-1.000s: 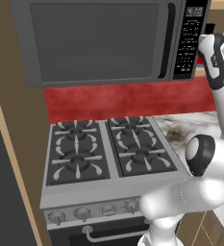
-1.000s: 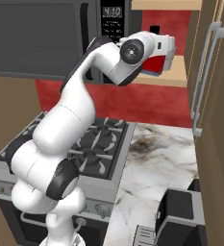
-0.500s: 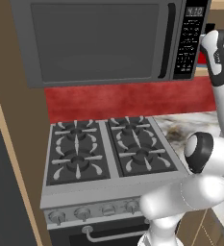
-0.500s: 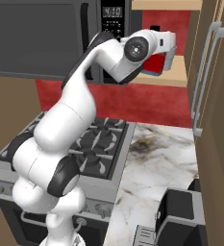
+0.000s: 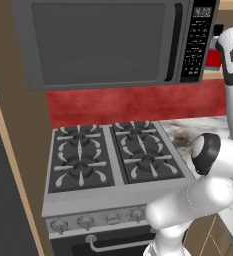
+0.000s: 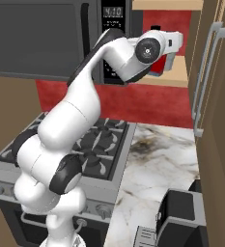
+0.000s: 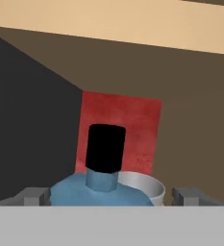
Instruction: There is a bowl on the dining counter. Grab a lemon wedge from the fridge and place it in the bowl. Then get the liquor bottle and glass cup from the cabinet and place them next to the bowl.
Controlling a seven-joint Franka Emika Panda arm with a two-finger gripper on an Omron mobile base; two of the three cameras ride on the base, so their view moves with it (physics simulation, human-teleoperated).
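My gripper [image 7: 111,196] is open in front of the tan wood cabinet [image 6: 175,80], not yet around the liquor bottle [image 7: 105,148]. The bottle stands upright with a black cap and blue shoulders; from the left base view its red body [image 5: 214,60] shows past the microwave's edge. Just behind the bottle, to its right, the pale rim of the glass cup [image 7: 143,185] shows. In the right base view the arm reaches up and right, its hand [image 6: 170,48] at the cabinet opening. The bowl, dining counter, lemon wedge and fridge are out of view.
A dark grey microwave [image 5: 103,45] hangs left of the cabinet, above a gas stove [image 5: 108,160]. A marbled counter [image 6: 157,164] runs right of the stove, with a dark appliance [image 6: 181,217] near its front. A tall tan panel with grey bar handles [image 6: 205,72] stands at the right.
The hand has moved a little further right, still in front of the cabinet. The jaws have stayed open.
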